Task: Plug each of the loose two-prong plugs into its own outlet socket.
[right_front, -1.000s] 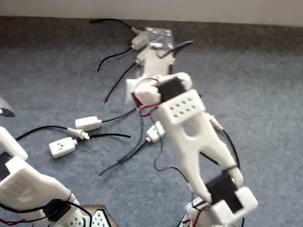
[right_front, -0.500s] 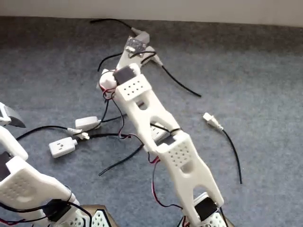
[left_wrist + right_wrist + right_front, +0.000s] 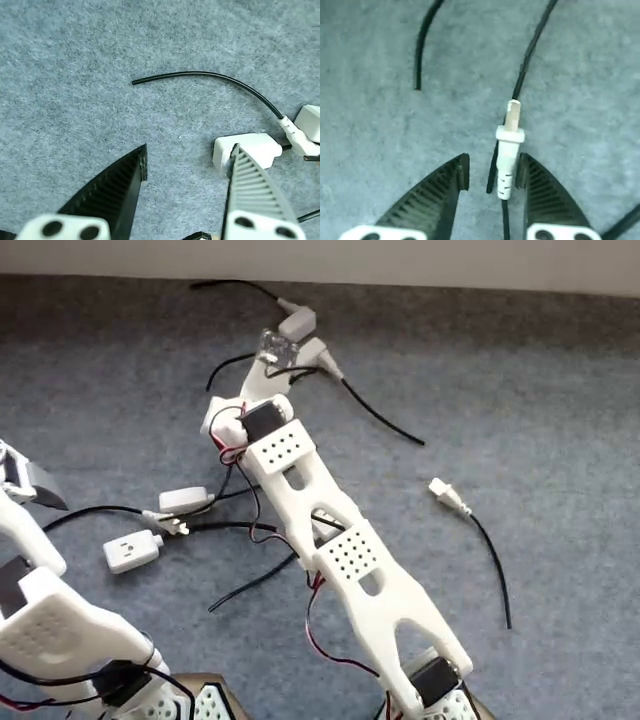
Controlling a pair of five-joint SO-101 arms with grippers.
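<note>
My right gripper [image 3: 492, 167] is open low over the carpet, and a white two-prong plug [image 3: 509, 145] lies between its fingers, closer to one of them, prongs pointing away. In the high view that gripper [image 3: 280, 348] is left of centre, about midway up the mat, under the end of its arm. My left gripper [image 3: 189, 155] is open above the carpet; a white outlet socket [image 3: 245, 150] lies partly behind one finger. The high view shows that socket [image 3: 132, 551] at the left, a second socket [image 3: 185, 500] and a plug [image 3: 165, 522] beside it. Another loose plug [image 3: 447, 495] lies at the right.
Black cables [image 3: 380, 420] trail across the grey carpet around the right arm [image 3: 330, 540]. A further white piece [image 3: 297, 320] with its cable lies at the far edge. A wall runs along the back. The carpet at the far right is bare.
The right arm has swung left and stretched out, carrying its gripper from the middle to the plug left of centre. The left gripper has edged down at the left border.
</note>
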